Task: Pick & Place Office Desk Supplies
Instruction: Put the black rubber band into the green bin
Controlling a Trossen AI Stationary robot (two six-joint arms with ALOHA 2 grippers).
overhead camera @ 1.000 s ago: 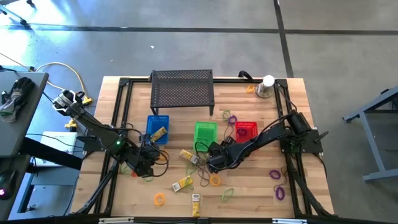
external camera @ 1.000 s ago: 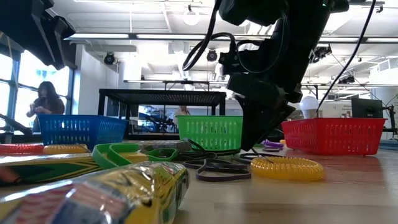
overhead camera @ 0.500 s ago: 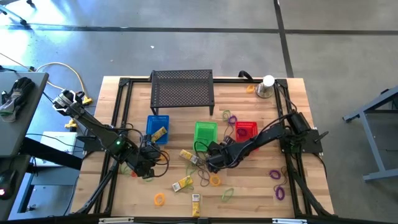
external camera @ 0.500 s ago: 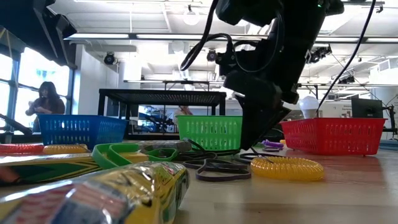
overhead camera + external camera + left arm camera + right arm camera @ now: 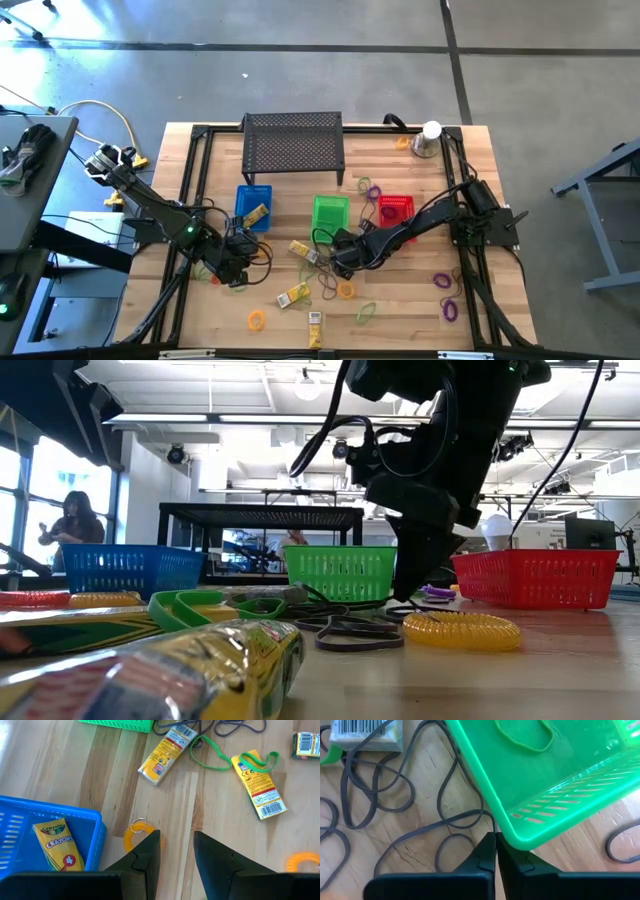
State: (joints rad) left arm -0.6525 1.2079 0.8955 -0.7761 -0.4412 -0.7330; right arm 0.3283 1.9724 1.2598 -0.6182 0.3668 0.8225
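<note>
Thin dark loops (image 5: 380, 805) sprawl by the green basket (image 5: 555, 775); right gripper (image 5: 495, 851) jaws closed, left gripper (image 5: 172, 851) jaws narrowly parted.

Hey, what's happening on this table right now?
Two robot arms are sorting small desk supplies into baskets. The right gripper is down at the near corner of the green basket, fingers shut among a tangle of dark elastic loops; whether it has caught one isn't clear. The left gripper hovers beside the blue basket, which holds a crayon box, over an orange loop.
</note>
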